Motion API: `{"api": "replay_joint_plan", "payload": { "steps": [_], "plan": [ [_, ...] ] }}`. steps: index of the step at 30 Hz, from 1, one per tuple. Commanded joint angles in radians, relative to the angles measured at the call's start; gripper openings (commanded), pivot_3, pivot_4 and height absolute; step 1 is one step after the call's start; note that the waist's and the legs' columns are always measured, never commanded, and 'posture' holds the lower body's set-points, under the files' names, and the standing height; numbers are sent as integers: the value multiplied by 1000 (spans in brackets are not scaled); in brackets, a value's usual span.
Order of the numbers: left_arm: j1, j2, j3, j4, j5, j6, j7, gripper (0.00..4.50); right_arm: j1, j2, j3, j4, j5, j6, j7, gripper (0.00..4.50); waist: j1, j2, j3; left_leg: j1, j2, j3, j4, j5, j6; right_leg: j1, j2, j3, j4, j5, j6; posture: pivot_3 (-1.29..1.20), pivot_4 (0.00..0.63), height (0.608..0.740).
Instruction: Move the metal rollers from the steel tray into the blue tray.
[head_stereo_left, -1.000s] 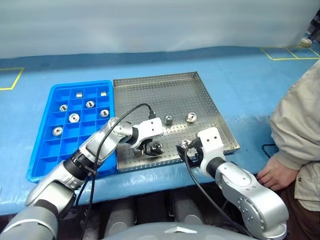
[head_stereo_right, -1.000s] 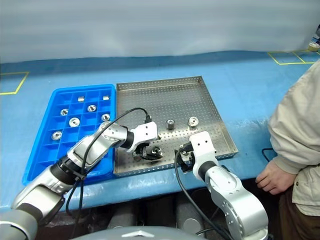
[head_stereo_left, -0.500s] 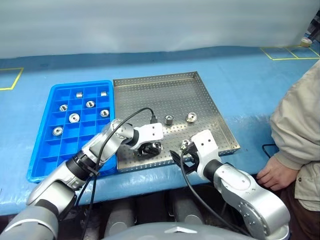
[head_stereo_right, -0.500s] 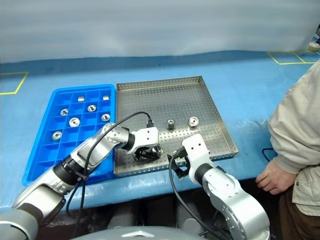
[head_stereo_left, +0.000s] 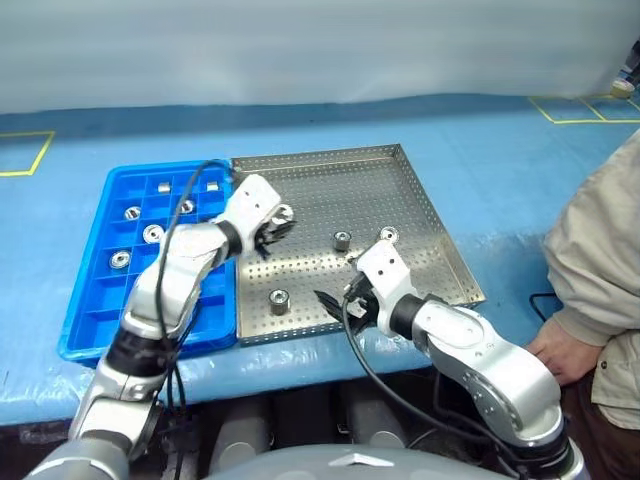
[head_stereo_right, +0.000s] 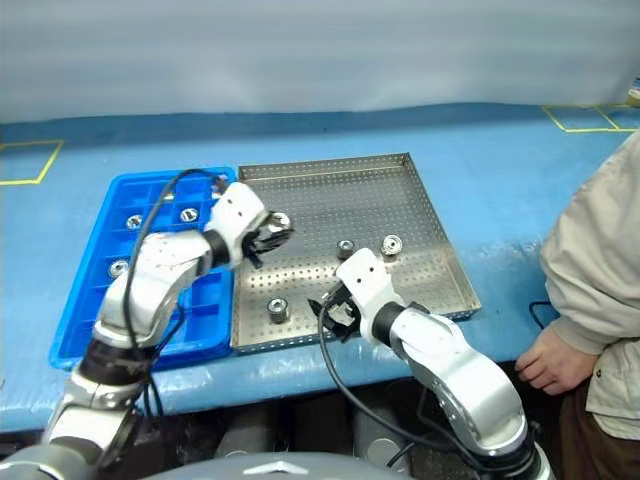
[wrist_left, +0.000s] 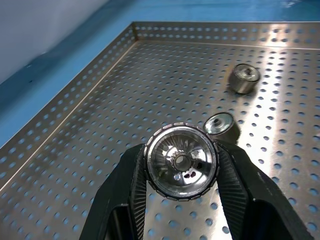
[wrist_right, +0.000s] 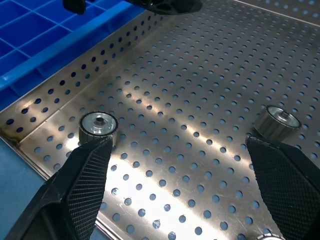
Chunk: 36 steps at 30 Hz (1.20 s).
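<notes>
- Blue cloth covers the whole surface (head_stereo_left: 480, 150), and a pale wall stands behind it. A person's hand (head_stereo_left: 560, 352) rests at the near right edge.
- On the surface sit the steel tray (head_stereo_left: 400, 195) and, touching its left side, the blue tray (head_stereo_left: 95, 310).
- My left pincer (head_stereo_left: 272, 226) is shut tight on one of the metal rollers (wrist_left: 181, 161). It hangs over the left part of the steel tray, just beside the blue tray.
- The blue tray lies to the left of that pincer, so I think the next move is a short trip left and then down into an empty box.
- The held roller sits with its round hollow face pointing out along my fingers (wrist_left: 131, 192), so its long line runs the same way the pincer points.
- My left arm is much nearer the blue tray than my right arm.
- My right pincer (head_stereo_left: 345, 300) is spread wide and holds nothing. It hangs low over the near part of the steel tray.
- Four rollers lie loose in the steel tray: one near (head_stereo_left: 279, 299), one in the middle (head_stereo_left: 342, 240), one right of it (head_stereo_left: 388, 235) and one under my right pincer.
- Some rollers, like this one (head_stereo_left: 121, 259), already sit in the blue tray's boxes.
- My left wrist view shows the grip on the roller clearly; from the head views the roller's bright round face shows beside the fingers.
- My right wrist view shows the near roller just beside one wide finger (wrist_right: 80, 185).
</notes>
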Motion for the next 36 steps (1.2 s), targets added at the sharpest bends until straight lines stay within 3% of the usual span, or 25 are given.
{"api": "replay_joint_plan", "payload": {
  "steps": [1,9,20,28,31,36],
  "plan": [
    [51,-7,100,-162,40,80,120,1676,-46,0,22,20,21,-62,55,4500,21,-1,1,0,0,0,0,0,0,0,0,0,0,0,0,70,150,740],
    [241,8,138,-293,197,215,331,1676,-150,-20,104,119,8,-114,142,4500,92,-1,1,0,-1,-1,1,0,0,2,-2,-2,-2,-2,-4,181,150,740],
    [308,-46,152,-311,179,329,367,1676,-143,-28,117,121,5,-125,148,4500,123,-1,1,-1,0,-3,1,0,0,2,-3,-5,-2,-3,-6,173,150,740],
    [254,-23,164,-326,138,370,322,4371,-97,-31,82,81,10,-103,116,4500,124,-1,1,-1,-1,-3,1,0,0,2,-4,-5,-2,-4,-7,148,150,740],
    [185,-43,202,-327,27,380,225,4371,-77,-33,57,63,18,-84,102,4500,126,-1,1,-1,-1,-3,2,0,0,2,-5,-6,-2,-4,-7,131,150,740],
    [12,64,153,-231,-134,353,28,4371,-32,-61,15,42,15,-59,86,4500,116,-1,1,-2,-1,-5,2,0,0,2,-4,-8,-2,-4,-8,93,150,740]
  ]
}}
